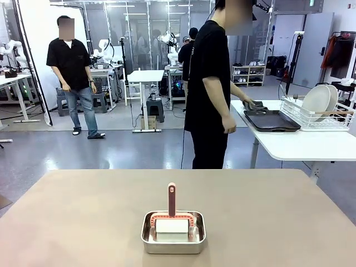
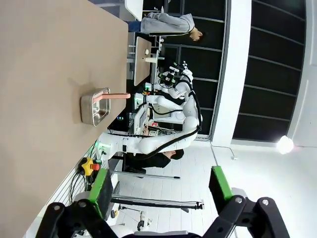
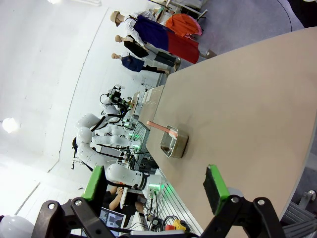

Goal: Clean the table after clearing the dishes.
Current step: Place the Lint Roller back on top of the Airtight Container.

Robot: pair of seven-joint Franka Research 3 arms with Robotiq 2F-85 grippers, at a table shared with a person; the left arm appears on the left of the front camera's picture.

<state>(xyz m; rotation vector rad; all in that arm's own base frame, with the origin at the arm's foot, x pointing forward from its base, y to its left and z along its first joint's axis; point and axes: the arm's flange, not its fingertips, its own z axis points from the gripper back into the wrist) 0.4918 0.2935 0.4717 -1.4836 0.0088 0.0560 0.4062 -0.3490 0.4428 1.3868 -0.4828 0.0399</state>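
The table [image 1: 83, 217] runs off the front view's bottom and both side edges, so its near corners are cut away. In the pan [image 1: 173, 232], the brush [image 1: 172, 218] has its lower part sunk behind the pan wall; what lies under its white block cannot be told. On the white side table [image 1: 300, 146], the plates [image 1: 320, 102] in the rack [image 1: 311, 118] overlap, so their number is unclear, and the picture's right edge clips the rack. The person's far hand [image 1: 248, 103] lies on the dark cloth on the tray [image 1: 271, 120]. In the left wrist view, ahead of the left pincer [image 2: 161, 186], the pan's inside is too small to read. The right pincer [image 3: 154, 181] has its base cut by the bottom edge.
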